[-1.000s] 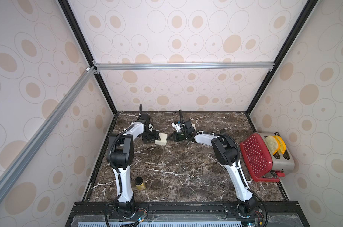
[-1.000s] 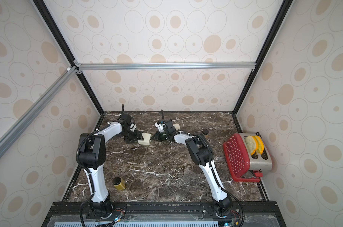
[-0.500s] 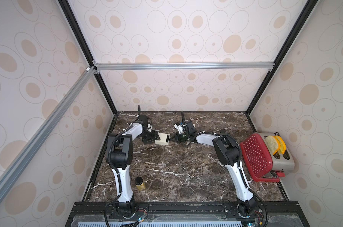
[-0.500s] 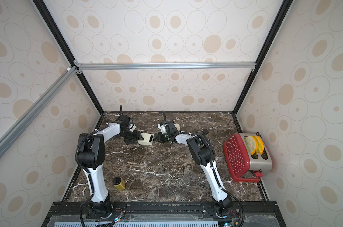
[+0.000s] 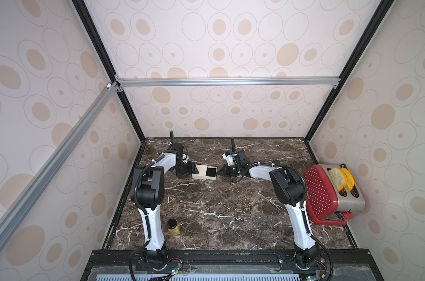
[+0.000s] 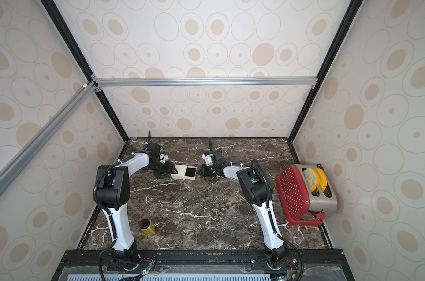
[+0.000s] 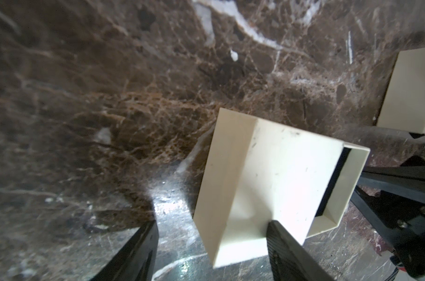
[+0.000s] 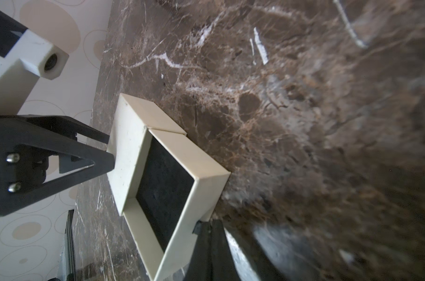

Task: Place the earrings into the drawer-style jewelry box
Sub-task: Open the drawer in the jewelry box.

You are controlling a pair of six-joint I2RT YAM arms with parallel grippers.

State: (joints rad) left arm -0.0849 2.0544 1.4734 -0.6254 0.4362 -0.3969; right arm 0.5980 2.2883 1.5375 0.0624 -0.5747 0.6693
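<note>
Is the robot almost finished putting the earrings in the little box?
Not yet. Done: the cream rectangular jewelry box has its black-lined drawer slid open. In hand: the open left claw is at the box's closed end, the shut right claw by the drawer. Left: no earrings show in the drawer.

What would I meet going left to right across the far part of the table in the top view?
In a top view: left gripper → box → right gripper → red toaster.
</note>
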